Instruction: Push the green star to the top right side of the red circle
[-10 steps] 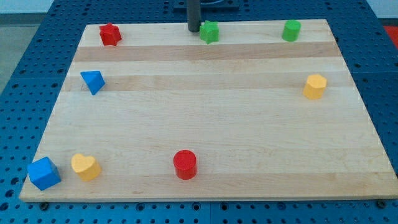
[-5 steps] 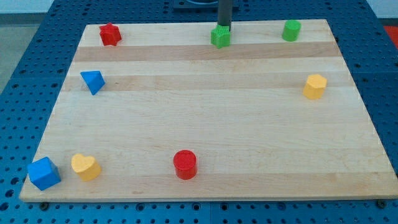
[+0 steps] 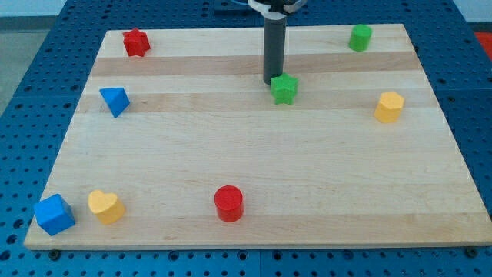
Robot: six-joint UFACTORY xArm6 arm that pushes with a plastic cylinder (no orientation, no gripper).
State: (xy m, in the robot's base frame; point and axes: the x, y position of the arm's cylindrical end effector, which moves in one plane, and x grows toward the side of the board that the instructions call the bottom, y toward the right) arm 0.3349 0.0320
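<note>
The green star (image 3: 284,89) lies on the wooden board (image 3: 254,154), right of centre in the upper half. My tip (image 3: 272,81) stands right at the star's upper left edge, touching or nearly touching it. The red circle (image 3: 228,203) sits near the view's bottom, a little left of centre, well below and left of the star.
A red star-like block (image 3: 136,42) is at the top left, a green cylinder (image 3: 359,37) at the top right, a yellow block (image 3: 389,107) at the right edge. A blue pyramid (image 3: 114,101) is at the left, a blue cube (image 3: 54,214) and yellow heart (image 3: 105,206) at the bottom left.
My tip has moved from the top edge down the board, pushing the green star down and slightly right, from near the top edge to the second plank.
</note>
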